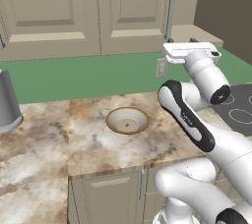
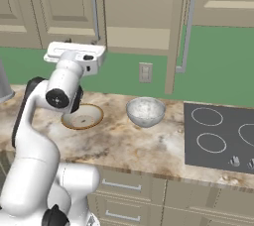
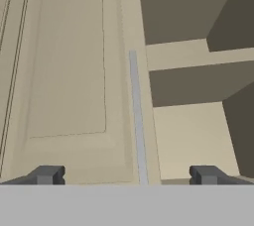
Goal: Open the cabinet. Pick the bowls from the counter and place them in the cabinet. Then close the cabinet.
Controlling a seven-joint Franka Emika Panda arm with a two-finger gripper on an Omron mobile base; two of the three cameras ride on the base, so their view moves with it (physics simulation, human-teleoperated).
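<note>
My arm rises from the base in a folded curve: the lower link climbs up and away from the base, bends at a dark-jointed elbow, and the forearm climbs again to the wrist. My hand is held high and level, pointing forward, its flat white body across the top of the wrist. My gripper [image 3: 127,175] has its jaws spread wide, the two dark fingertips [image 3: 47,174] far apart at either side of the hand view. Nothing sits between them, and they touch nothing.
</note>
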